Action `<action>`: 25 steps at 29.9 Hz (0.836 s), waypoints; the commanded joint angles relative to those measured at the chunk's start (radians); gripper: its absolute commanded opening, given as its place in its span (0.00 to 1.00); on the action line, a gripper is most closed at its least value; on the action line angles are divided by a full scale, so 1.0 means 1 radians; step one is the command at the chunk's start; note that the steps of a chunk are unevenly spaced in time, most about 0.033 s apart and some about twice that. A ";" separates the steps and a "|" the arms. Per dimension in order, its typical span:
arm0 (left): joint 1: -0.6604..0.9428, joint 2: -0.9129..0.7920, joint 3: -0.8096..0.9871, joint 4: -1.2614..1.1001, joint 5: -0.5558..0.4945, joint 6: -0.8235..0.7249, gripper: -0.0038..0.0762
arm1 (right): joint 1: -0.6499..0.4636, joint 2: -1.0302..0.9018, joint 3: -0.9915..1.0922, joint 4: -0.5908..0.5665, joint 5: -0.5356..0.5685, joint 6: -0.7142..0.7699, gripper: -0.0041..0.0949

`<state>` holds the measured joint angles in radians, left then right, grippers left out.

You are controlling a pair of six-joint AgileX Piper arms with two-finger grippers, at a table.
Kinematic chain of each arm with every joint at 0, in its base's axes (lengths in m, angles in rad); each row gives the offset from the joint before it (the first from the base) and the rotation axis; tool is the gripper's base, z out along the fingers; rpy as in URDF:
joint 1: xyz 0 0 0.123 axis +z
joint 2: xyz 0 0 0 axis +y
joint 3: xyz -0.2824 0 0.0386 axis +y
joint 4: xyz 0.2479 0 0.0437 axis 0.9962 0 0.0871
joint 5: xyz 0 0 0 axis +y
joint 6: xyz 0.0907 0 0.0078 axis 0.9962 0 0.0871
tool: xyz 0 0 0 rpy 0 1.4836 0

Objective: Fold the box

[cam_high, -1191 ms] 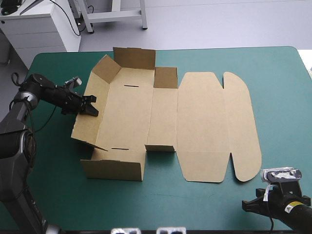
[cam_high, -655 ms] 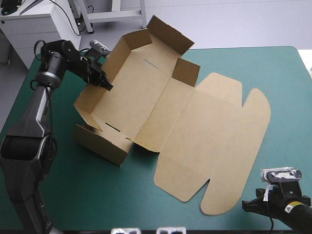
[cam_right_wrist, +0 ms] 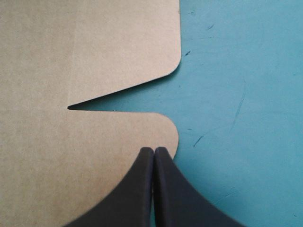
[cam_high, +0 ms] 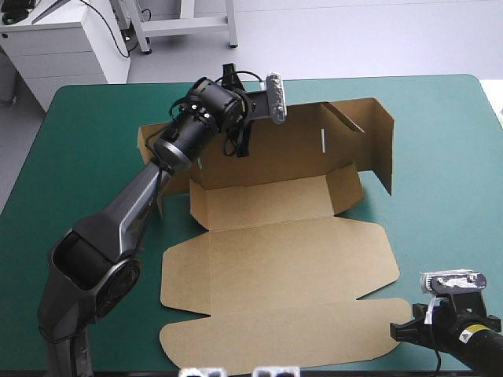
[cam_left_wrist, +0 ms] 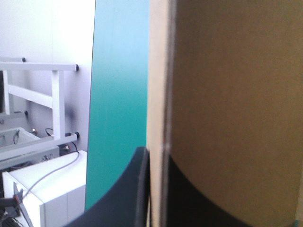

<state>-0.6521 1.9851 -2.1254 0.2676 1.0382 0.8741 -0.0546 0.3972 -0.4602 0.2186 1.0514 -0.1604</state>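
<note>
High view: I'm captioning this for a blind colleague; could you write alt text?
The left gripper grips the far wall of a partly raised brown box on a teal-green table, its lid lying flat toward the near edge. The right gripper is shut by the lid's near right corner.

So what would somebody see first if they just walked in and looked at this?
The big brown box lies open across the middle of the teal-green table, with its walls up along the far side and its lid flat toward the near edge. The left hand reaches over and pinches the far wall. The right hand sits shut at the lid's rounded corner, near right.
</note>
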 commanded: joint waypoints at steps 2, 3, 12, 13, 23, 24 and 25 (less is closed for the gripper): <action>-0.082 -0.081 -0.037 0.048 -0.064 -0.020 0.04 | -0.006 0.006 -0.024 0.007 -0.047 -0.005 0.02; -0.093 -0.081 -0.037 0.048 -0.061 -0.032 0.04 | -0.006 0.006 -0.024 0.007 -0.047 -0.005 0.02; -0.164 -0.081 -0.015 0.053 -0.059 -0.165 0.04 | -0.006 0.018 -0.086 0.007 -0.099 0.032 0.02; -0.171 -0.081 -0.015 0.058 -0.059 -0.179 0.04 | -0.006 0.025 -0.101 0.004 -0.101 0.042 0.02; -0.228 -0.081 0.028 0.188 -0.105 -0.282 0.04 | -0.006 0.185 -0.313 0.004 -0.143 0.087 0.02; -0.228 -0.081 0.046 0.199 -0.105 -0.288 0.04 | -0.006 0.204 -0.339 0.006 -0.146 0.087 0.02; -0.228 -0.081 0.066 0.208 -0.105 -0.297 0.04 | -0.006 0.222 -0.366 0.008 -0.146 0.089 0.02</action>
<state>-0.8739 1.9726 -2.0717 0.4293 0.9921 0.6345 -0.0546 0.5694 -0.7397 0.2165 0.9735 -0.0770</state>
